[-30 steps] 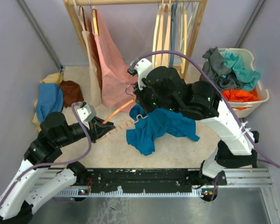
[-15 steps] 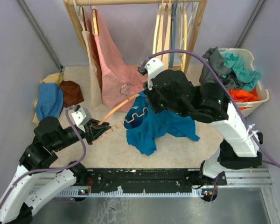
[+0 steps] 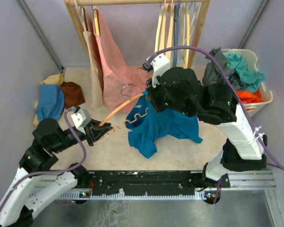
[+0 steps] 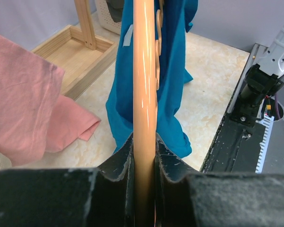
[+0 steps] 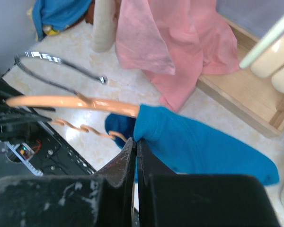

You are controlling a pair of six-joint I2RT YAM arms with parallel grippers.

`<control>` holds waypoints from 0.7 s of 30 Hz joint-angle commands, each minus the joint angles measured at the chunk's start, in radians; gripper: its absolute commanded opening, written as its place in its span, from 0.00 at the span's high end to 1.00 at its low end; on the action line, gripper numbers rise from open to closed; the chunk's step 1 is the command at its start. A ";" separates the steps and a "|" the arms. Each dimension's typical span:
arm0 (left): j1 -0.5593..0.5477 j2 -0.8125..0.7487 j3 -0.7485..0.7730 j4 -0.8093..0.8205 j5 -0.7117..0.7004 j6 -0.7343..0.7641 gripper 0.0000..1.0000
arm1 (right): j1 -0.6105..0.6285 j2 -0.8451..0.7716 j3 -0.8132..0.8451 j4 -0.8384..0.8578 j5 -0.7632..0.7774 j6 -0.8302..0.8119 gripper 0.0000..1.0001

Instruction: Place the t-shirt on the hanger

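Currently L gripper clamped on curved orange-tan wooden hanger; R gripper pinched shut on deep teal-blue cloth t-shirt.

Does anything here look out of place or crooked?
Yes. The t-shirt covers only one arm of the hanger; the rest hangs in a bunch. The other arm and the hook are bare. The left pincer grips the bare arm; the right pincer pinches the cloth.
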 commanded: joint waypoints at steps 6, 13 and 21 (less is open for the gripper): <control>-0.001 -0.015 -0.032 0.185 0.038 -0.032 1.00 | 0.044 0.085 0.070 0.168 -0.030 -0.031 1.00; -0.001 -0.007 -0.042 0.196 0.043 -0.035 1.00 | 0.107 0.114 0.109 0.195 -0.001 -0.060 1.00; -0.001 -0.017 -0.043 0.197 0.040 -0.039 1.00 | 0.179 0.092 0.064 0.258 0.177 -0.128 1.00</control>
